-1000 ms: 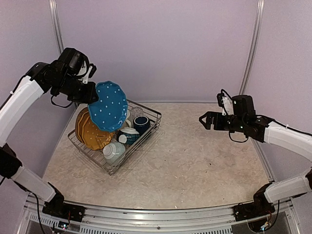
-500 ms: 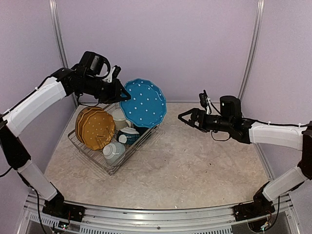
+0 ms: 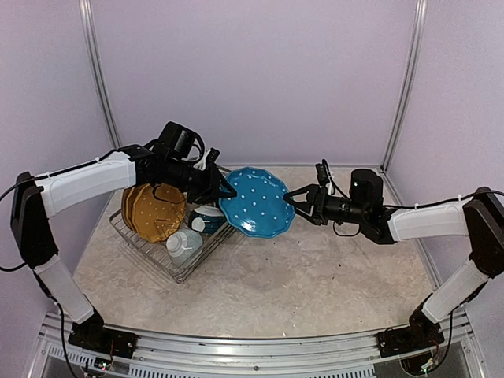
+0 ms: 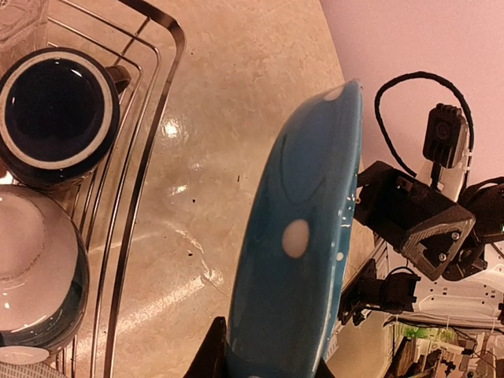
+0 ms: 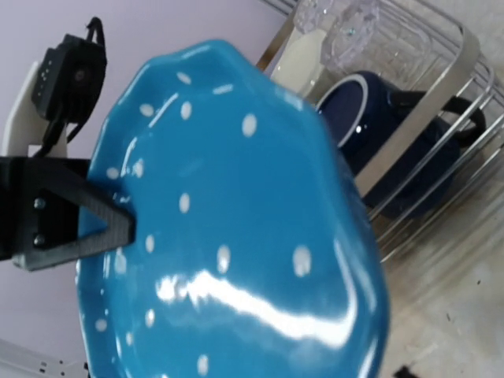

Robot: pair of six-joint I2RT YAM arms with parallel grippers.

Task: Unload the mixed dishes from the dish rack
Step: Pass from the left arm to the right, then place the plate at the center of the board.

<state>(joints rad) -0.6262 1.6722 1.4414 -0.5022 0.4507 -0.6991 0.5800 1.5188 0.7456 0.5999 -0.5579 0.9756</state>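
Note:
My left gripper [image 3: 223, 189] is shut on the left rim of the blue white-dotted plate [image 3: 256, 202] and holds it in the air just right of the dish rack [image 3: 179, 275]. The left wrist view shows the plate edge-on [image 4: 295, 260] between my left fingers. My right gripper [image 3: 296, 200] is open at the plate's right rim; I cannot tell if it touches. The plate fills the right wrist view [image 5: 228, 228], hiding my right fingers. In the rack are mustard-yellow plates [image 3: 153, 211], a teal bowl [image 3: 209, 219], a cream mug [image 3: 183, 244], a navy mug [image 4: 55, 110] and a glass tumbler [image 5: 354, 31].
The rack stands on the left half of the speckled table [image 3: 315, 276]. Purple walls with metal posts [image 3: 402, 87] close the back and sides. The right arm [image 3: 425, 220] reaches across from the right.
My left gripper has carried the blue plate down and right, off the rack toward the table's middle. My right gripper has moved left and reached the plate's right rim.

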